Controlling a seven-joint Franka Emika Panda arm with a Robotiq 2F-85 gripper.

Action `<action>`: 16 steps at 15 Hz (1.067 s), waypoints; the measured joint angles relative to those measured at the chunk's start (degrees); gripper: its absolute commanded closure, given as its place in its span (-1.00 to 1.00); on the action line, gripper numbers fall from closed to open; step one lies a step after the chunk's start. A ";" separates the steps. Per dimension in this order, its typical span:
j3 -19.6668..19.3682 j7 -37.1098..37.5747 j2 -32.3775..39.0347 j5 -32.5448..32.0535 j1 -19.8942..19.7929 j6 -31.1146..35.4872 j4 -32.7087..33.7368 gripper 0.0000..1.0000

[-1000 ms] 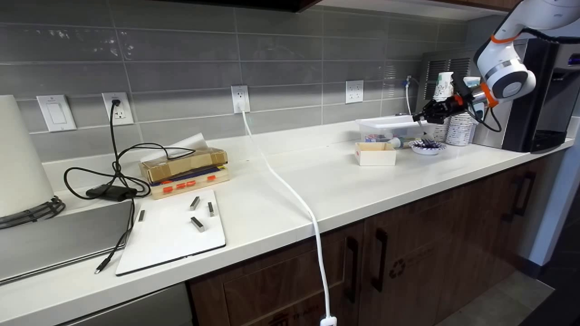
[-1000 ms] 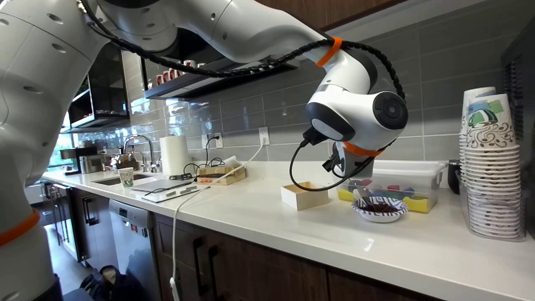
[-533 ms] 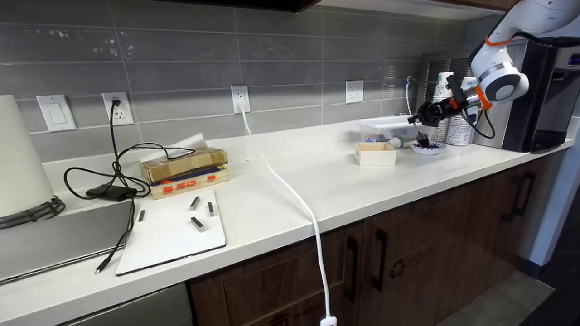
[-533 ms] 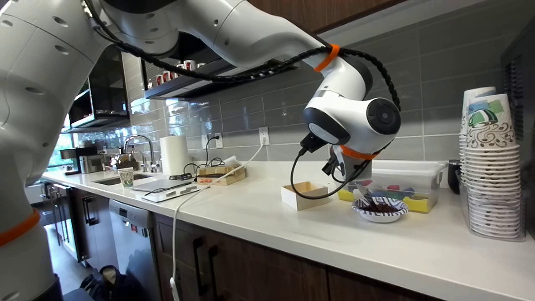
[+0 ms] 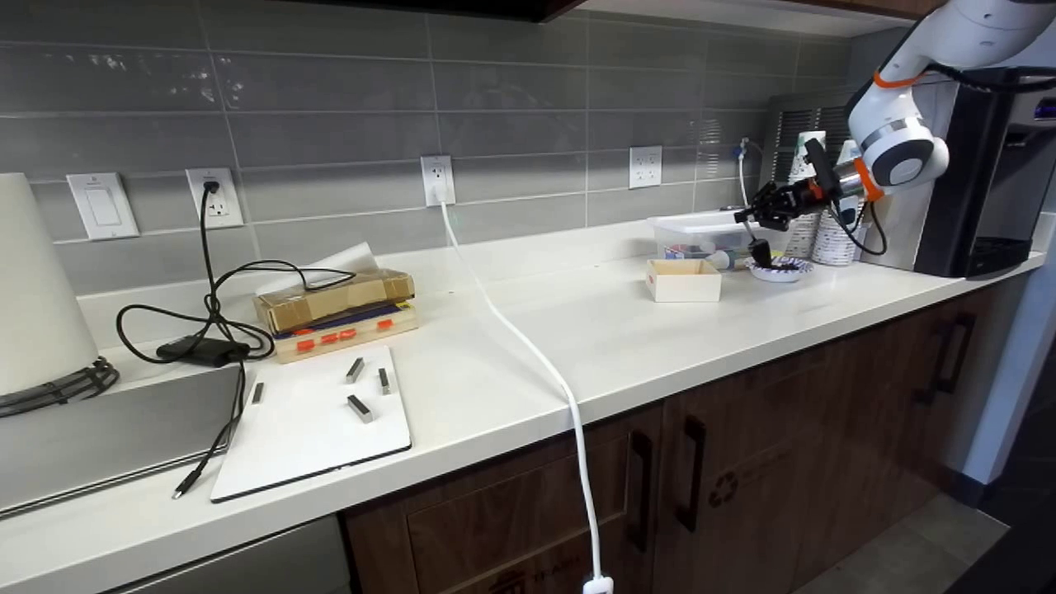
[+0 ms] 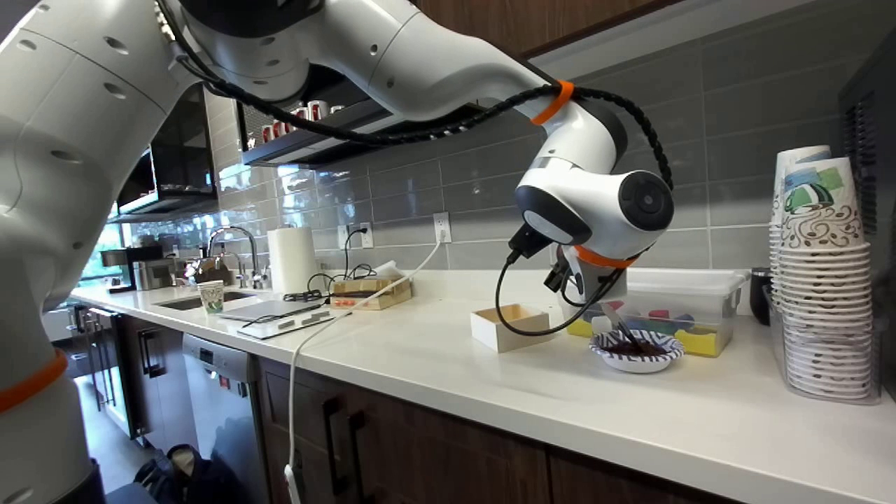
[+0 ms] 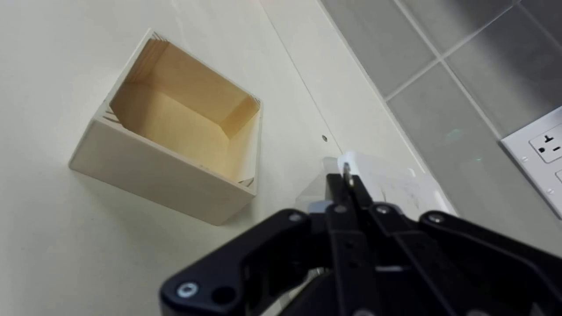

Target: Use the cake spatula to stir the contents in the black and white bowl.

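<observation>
Wrist view: the black two-fingered robot gripper (image 7: 348,179) has its fingertips pressed nearly together, pinching a thin metallic handle. Both exterior views show that handle belonging to a cake spatula (image 5: 760,252) with a broad dark lower part, tilted, its end reaching into the dark reddish-brown contents (image 6: 647,348) of a shallow white bowl with dark patterning around its rim (image 6: 635,364). The bowl sits on the long white worktop (image 5: 627,330), between the front edge and a clear plastic bin with a whitish lid (image 6: 689,285) along the back edge, toward the end where a tall black and silver machine (image 5: 1002,165) stands. Near the bowl, farther from that end, is a small square box of pale wood (image 7: 162,175), its top uncovered. A tall stack of patterned paper cups (image 6: 826,308) stands on the bowl's other side. Well apart, a white rectangular board (image 5: 289,437) lies close to the front edge, bearing small metal bars (image 5: 360,409). Between board and box, a white power cord (image 5: 582,462) hangs over the front edge.
</observation>
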 measured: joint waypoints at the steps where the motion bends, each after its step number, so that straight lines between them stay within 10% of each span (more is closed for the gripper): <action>1: 0.14 0.04 0.54 0.25 -0.05 -0.17 0.63 0.98; 16: 0.72 13.21 3.72 1.17 -3.56 -13.19 4.84 0.98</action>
